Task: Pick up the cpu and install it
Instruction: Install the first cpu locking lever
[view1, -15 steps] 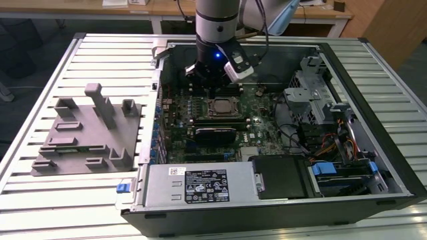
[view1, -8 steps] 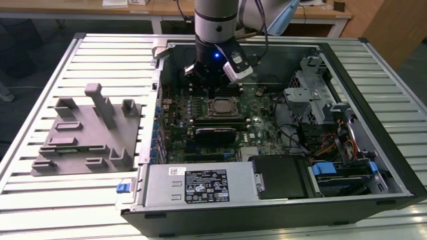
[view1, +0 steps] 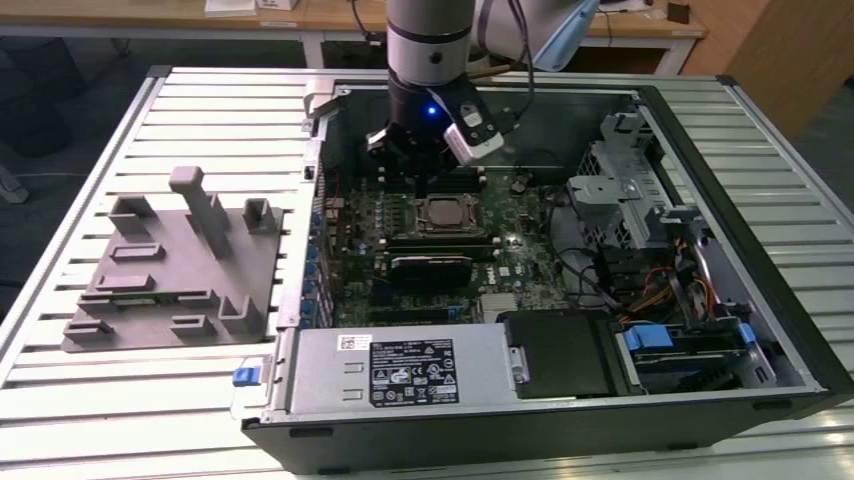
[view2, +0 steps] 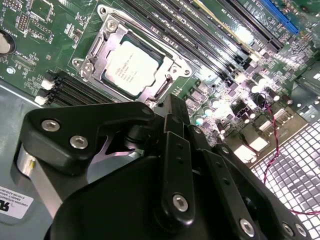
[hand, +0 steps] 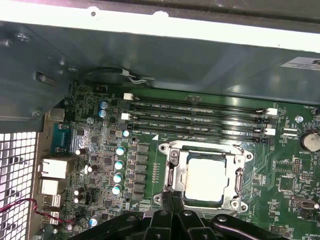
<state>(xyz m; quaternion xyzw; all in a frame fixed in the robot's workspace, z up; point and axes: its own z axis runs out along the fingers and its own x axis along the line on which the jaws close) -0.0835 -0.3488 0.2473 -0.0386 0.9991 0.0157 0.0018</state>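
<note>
The cpu (view1: 445, 212) lies flat in the metal-rimmed socket frame (view1: 416, 226) on the green motherboard inside the open computer case. Its pale silver top shows in both wrist views, cpu (view2: 131, 68) and cpu (hand: 205, 177). My gripper (view1: 419, 186) hangs just above the board beside the socket's edge, on the exterior view's left of the chip. Its black fingers (hand: 169, 202) meet at their tips with nothing between them. In the second wrist view the gripper (view2: 169, 106) stands just off the socket frame (view2: 95, 50), apart from the chip.
A grey moulded fixture (view1: 174, 265) with upright posts sits on the slatted table at the exterior view's left of the case. Memory slots (hand: 200, 117) run beside the socket. A power supply (view1: 400, 370) and drive bays (view1: 641, 215) crowd the case's near and right sides.
</note>
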